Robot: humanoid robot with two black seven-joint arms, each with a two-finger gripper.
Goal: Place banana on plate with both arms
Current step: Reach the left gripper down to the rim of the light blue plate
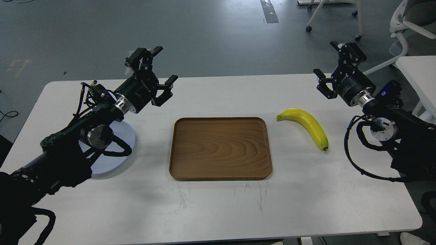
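Observation:
A glossy yellow banana point(306, 126) lies on the white table right of the wooden tray, stem end toward the tray and dark tip toward me. The pale blue-grey plate point(126, 143) rests at the left of the table, largely hidden under my left arm. My left gripper point(163, 66) hovers open above the table's far left, beyond the plate, with nothing between its fingers. My right gripper point(327, 58) stands open and empty at the far right, up and to the right of the banana, well apart from it.
A rectangular brown wooden tray point(220, 148) with rounded corners sits mid-table between plate and banana. The white table point(218, 211) ends near the bottom of the view. Office chairs point(405, 27) and a second white table point(419, 75) stand behind on the right.

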